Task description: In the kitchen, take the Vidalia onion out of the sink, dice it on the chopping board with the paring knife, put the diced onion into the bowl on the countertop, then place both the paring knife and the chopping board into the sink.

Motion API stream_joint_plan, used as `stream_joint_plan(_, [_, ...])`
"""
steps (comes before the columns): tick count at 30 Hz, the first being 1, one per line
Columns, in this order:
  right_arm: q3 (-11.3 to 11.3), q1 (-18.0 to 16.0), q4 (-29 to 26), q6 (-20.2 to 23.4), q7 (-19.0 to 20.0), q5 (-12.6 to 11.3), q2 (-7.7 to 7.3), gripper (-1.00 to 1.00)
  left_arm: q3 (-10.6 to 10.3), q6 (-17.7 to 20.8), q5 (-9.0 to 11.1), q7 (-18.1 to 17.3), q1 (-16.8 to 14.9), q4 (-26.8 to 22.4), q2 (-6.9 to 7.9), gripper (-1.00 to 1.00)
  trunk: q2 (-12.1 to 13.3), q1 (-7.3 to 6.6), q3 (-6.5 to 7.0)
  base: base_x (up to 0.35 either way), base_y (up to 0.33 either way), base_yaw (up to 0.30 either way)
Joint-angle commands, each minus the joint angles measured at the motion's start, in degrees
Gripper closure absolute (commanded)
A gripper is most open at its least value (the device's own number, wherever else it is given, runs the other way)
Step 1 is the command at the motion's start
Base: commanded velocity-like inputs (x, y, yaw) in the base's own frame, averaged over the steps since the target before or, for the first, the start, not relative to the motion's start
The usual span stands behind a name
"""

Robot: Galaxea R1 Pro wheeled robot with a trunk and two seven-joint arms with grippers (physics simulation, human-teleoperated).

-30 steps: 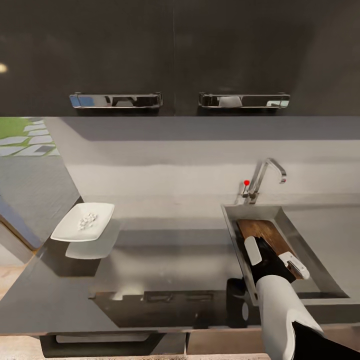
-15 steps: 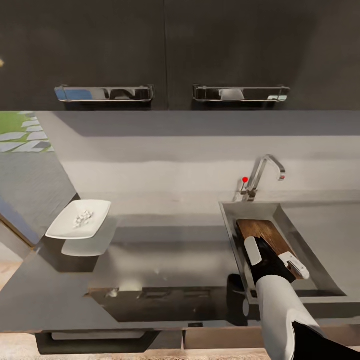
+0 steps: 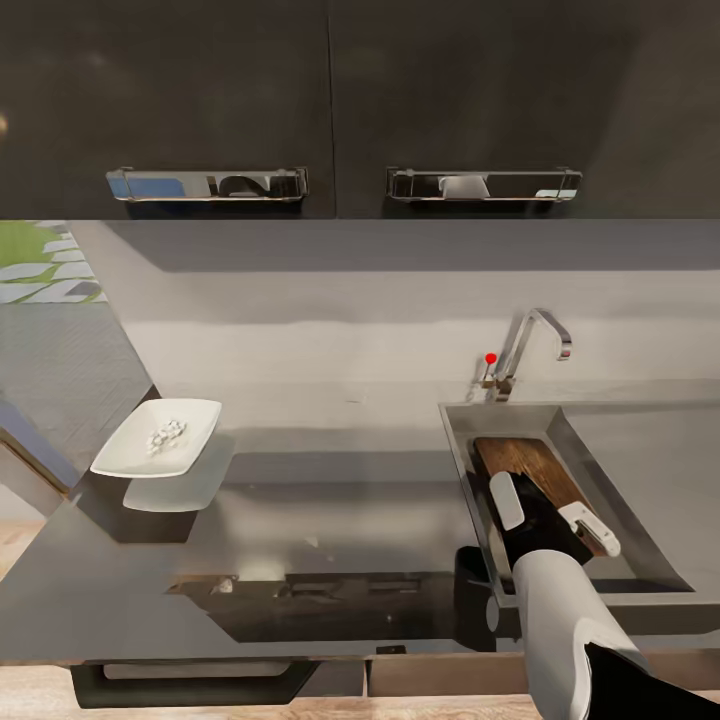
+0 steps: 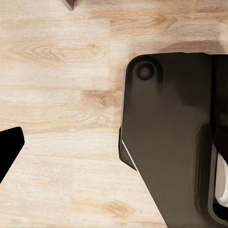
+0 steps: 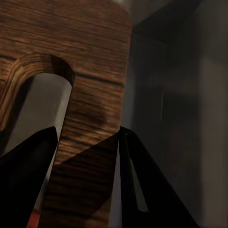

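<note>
Chopping board sits inside the sink at the right of the head view, its brown wood tilted against the basin's left wall. My right gripper is low in the basin, at the board's near end. In the right wrist view, the wood with its slot-shaped handle hole runs between my two dark fingers, which are pressed onto the board beside that hole. I judge this grip lets me lower the board into the basin without it slipping, and that the placing step is nearly finished.

A tall chrome tap with a small red knob stands behind the sink. The white square bowl rests at the left of the head view on the glossy grey countertop, well apart from the sink, with the diced onion as tiny white cubes inside it. I cannot make out the paring knife.

The left wrist view looks down at pale wooden flooring and a dark part of my own body; I cannot tell how my left fingers are set.

No brands, labels or writing can be read anywhere.
</note>
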Motion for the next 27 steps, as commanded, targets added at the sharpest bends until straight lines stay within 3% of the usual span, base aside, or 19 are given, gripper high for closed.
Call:
stream_joint_plan(1, [-0.1, 0.0, -0.1, 0.6, -0.2, 0.2, 0.06, 1.00, -0.5, -0.2, 0.6, 0.3, 0.0, -0.1, 0.06, -1.00, -0.1, 0.04, -0.10, 0.000, 0.000, 0.000])
stream_joint_plan(9, [-0.1, 0.0, -0.1, 0.4, -0.1, 2.8, 0.16, 1.00, -0.5, -0.2, 0.6, 0.3, 0.0, -0.1, 0.06, -1.00, -0.1, 0.04, -0.13, 0.000, 0.000, 0.000])
stream_joint_plan(19, [-0.1, 0.0, 0.3, 0.4, -0.1, 3.1, 0.17, 1.00, -0.5, -0.3, 0.6, 0.3, 0.0, -0.1, 0.06, -1.00, -0.1, 0.04, -0.87, 0.166, -0.085, 0.000])
stream_joint_plan(27, [-0.1, 0.0, 0.5, 0.3, -0.1, 3.1, 0.17, 1.00, -0.5, -0.3, 0.6, 0.3, 0.0, -0.1, 0.06, -1.00, -0.1, 0.04, -1.59, 0.024, -0.015, 0.000])
